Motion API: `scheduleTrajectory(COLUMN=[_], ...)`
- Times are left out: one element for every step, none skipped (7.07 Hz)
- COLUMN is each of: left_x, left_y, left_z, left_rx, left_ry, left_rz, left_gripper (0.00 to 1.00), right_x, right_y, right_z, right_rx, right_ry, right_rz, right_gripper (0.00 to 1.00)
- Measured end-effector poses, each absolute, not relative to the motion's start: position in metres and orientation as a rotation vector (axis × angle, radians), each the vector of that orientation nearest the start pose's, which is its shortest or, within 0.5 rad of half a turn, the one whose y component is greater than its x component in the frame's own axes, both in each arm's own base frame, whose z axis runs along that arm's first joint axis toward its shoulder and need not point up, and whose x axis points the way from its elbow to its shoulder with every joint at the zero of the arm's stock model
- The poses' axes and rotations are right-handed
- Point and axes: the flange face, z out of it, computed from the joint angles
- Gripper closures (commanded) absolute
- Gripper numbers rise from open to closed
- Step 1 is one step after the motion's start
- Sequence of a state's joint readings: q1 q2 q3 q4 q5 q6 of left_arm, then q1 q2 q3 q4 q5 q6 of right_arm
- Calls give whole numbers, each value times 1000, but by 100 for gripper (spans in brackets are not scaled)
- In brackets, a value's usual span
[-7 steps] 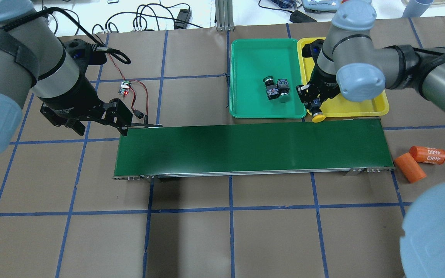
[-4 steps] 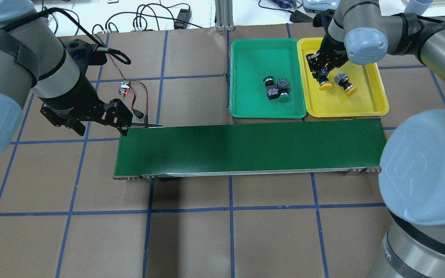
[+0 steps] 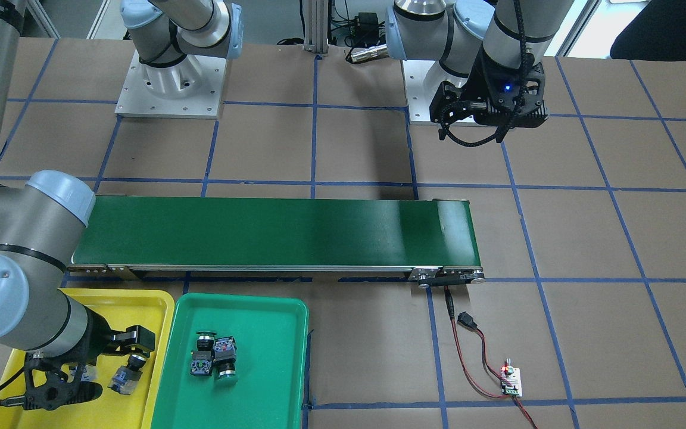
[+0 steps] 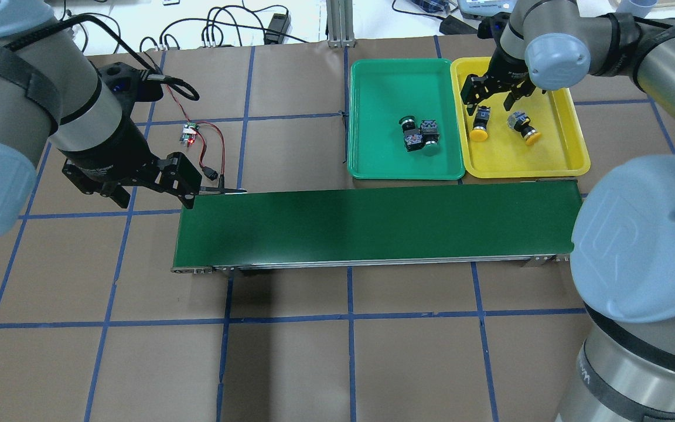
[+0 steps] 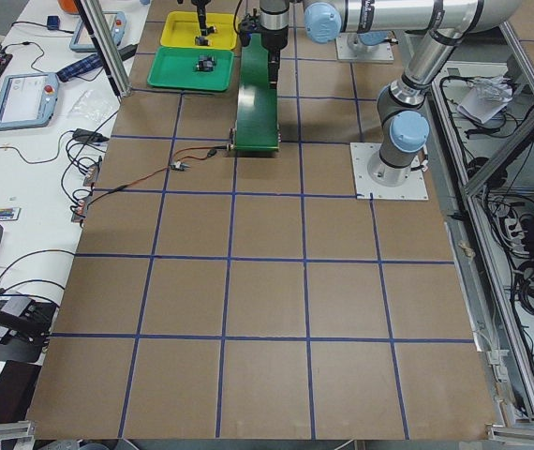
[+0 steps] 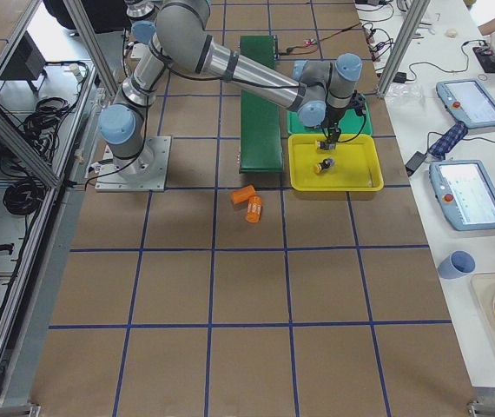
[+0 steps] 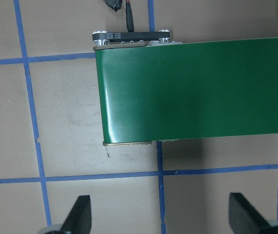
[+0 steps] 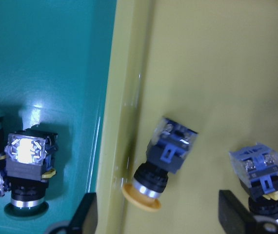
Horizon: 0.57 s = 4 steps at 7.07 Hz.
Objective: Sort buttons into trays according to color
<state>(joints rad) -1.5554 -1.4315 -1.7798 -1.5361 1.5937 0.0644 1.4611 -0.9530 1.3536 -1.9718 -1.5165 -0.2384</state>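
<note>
Brown desk (image 4: 290,363): right hand (image 4: 490,99) spread wide above a yellow button (image 4: 479,125) lying in yellow tray (image 4: 554,158); left hand (image 7: 161,217) wide, hovering by conveyor belt (image 4: 372,225) end.

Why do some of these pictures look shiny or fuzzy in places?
Right wrist view: soft overall, with white glare on the clear body of a green button and a bright spot on the green tray. Left wrist view: a pale sheen along the end of the conveyor belt. Overhead view: crisp, no strong glare.
</note>
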Motion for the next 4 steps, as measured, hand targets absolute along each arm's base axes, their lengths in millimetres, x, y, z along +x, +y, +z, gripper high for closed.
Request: scheduleTrajectory(left_x=[-124, -124, -124, -124], left_y=[-430, -430, -430, -429], left_z=[453, 453, 453, 452], left_rx=[77, 77, 77, 77], left_ry=[3119, 3118, 3118, 3118], left_rz=[52, 49, 50, 50], left_gripper=[0, 0, 0, 0], right_x=[64, 73, 90, 116], right_y=[-711, -699, -682, -661], right_z=[269, 290, 316, 345], right_rx=[-200, -207, -217, -221], right_ry=[3077, 3072, 3069, 3072], right_rz=[15, 49, 92, 127], right_gripper=[0, 0, 0, 0])
